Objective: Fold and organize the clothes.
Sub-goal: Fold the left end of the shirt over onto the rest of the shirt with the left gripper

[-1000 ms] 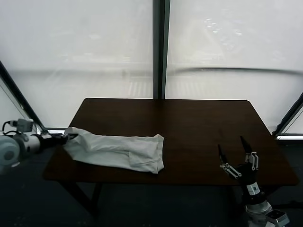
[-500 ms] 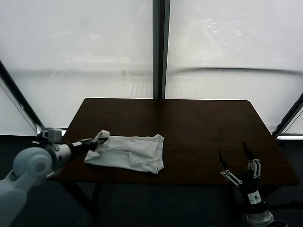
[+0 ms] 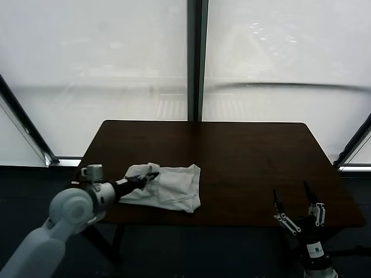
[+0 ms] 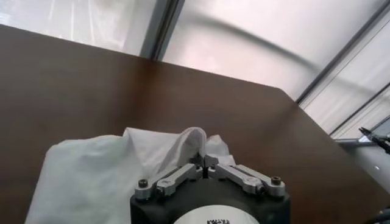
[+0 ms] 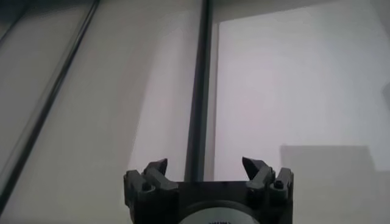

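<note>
The T-shirt (image 3: 168, 186) is located left of centre in the lower half of the head view, on the front-left part of the worktop (image 3: 243, 156). Its long axis is laid across the frame, left to right. The left end has been raised and doubled over toward the middle; the right end is lying flat.

The left hand (image 3: 146, 176) is positioned at that raised left end and is clamped shut on a fold of the T-shirt (in the left wrist view, the T-shirt (image 4: 103, 170) is seen bunched directly at the closed left hand (image 4: 206, 165)). From this hand, the remaining flat cloth extends toward frame right, so a fold along the long axis would likely be completed by travel in that direction. How many layers are pinched cannot be determined with confidence.

The right hand (image 3: 297, 200) is held at the lower right of the frame, raised above the front-right part of the worktop, fingers spread wide and empty. It is well apart from the T-shirt; the left arm is clearly the nearer one.
</note>
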Motion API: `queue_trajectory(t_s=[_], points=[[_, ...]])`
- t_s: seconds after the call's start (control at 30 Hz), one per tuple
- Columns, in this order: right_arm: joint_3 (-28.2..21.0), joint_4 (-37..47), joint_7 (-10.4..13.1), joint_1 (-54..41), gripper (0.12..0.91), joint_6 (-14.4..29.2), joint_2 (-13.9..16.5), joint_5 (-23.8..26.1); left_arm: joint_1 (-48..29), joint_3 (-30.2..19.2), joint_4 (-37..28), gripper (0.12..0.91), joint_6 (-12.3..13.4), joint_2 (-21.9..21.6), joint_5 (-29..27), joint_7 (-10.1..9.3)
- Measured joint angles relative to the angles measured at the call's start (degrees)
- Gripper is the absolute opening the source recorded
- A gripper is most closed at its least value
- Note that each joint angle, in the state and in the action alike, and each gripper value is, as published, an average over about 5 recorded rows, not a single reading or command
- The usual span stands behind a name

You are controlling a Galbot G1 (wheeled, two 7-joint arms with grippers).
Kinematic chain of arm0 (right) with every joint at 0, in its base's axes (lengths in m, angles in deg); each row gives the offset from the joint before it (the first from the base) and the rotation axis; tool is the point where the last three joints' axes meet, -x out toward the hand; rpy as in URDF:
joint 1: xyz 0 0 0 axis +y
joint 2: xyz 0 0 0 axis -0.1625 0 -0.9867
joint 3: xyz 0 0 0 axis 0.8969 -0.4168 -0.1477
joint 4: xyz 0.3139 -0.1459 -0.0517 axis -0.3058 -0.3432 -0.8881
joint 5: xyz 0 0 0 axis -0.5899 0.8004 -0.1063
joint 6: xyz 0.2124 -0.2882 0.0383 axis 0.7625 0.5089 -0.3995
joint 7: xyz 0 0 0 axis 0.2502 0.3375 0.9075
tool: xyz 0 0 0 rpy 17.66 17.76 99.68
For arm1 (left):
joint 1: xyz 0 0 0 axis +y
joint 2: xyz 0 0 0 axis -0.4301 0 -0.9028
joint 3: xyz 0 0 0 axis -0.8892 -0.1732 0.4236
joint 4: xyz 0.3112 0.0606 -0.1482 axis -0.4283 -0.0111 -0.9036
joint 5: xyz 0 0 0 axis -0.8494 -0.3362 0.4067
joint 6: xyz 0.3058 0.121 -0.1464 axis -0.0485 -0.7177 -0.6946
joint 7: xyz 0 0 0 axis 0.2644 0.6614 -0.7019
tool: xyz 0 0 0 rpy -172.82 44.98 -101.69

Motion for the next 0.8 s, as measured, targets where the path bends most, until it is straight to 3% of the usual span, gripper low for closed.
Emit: queue_trajectory(t_s=[0.8], points=[[-0.16,0.66,1.03,0.60,0.907,-0.29,-2.36,3.48,-0.29,-4.17,-5.48,0.154,0.00,11.40,-3.88,0.88]])
